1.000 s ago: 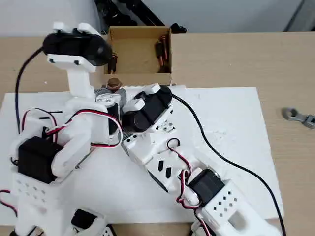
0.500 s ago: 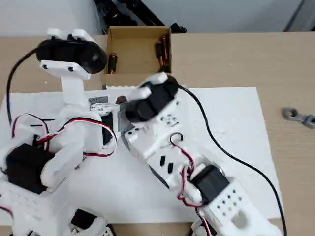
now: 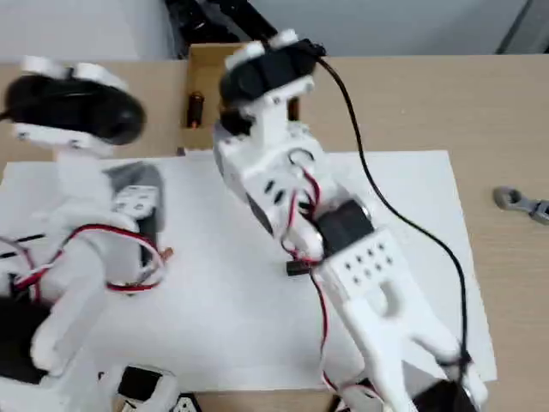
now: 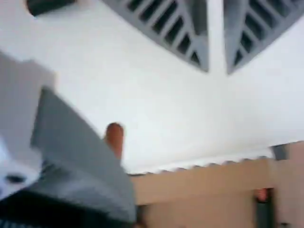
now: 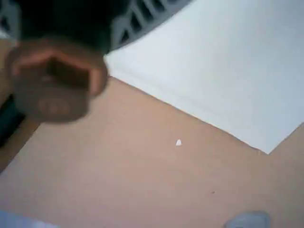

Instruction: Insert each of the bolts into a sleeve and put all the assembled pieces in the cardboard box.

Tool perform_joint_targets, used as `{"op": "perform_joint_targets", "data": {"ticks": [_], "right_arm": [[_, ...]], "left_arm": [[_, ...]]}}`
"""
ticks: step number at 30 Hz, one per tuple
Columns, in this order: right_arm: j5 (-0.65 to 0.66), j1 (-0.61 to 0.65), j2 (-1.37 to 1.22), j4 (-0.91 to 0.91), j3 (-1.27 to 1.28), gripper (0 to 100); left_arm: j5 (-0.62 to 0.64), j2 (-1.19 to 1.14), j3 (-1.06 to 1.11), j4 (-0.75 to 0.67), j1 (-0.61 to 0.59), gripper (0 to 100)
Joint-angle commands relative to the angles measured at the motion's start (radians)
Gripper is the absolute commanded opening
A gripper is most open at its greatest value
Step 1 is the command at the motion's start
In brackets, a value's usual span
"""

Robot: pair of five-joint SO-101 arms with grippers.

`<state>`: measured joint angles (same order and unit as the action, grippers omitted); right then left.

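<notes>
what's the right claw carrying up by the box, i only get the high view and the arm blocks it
observer: the right wrist view shows a copper hex-headed piece in the right claw; it looks gripped.
operator: ok and the left claw, got anything
observer: no, in the left wrist view the left claw is open, with only bare white sheet between its fingers.

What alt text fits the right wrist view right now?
A copper bolt, hex head toward the camera, hangs close above the tan table. Behind it, a corner of the white sheet lies on the table.
</notes>
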<state>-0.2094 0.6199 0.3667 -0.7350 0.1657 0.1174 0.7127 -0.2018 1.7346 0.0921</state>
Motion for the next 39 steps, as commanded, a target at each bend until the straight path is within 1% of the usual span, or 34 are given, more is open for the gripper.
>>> {"op": "perform_joint_targets", "data": {"ticks": [1,3,7,12,14,17,22,31,39], "right_arm": [[-0.006,-0.031,-0.148,0.008,-0.210,0.3],[-0.006,-0.051,-0.260,0.008,-0.316,0.3],[-0.005,-0.117,-0.493,0.001,-0.566,0.3],[-0.005,-0.148,-0.748,0.001,-0.844,0.3],[0.008,-0.148,-0.842,0.001,-0.928,0.3],[0.063,-0.150,-0.981,0.010,-1.031,0.3],[0.064,-0.171,-1.170,0.001,-1.214,0.4],[0.066,-0.222,-1.397,0.001,-1.381,0.5],[0.063,-0.220,-1.451,-0.001,-1.402,1.2]], "left_arm": [[-0.055,0.035,0.008,0.017,-0.077,1],[-0.063,0.058,0.042,0.017,-0.107,1],[-0.064,0.115,0.147,0.017,-0.110,1],[-0.066,0.190,0.259,-0.032,-0.114,1],[-0.063,0.215,0.291,-0.044,-0.112,1],[-0.063,0.241,0.346,-0.068,-0.112,1],[-0.063,0.279,0.363,-0.095,-0.112,1],[-0.058,0.292,0.366,-0.092,-0.112,1],[-0.057,0.292,0.369,-0.089,-0.112,1]]}}
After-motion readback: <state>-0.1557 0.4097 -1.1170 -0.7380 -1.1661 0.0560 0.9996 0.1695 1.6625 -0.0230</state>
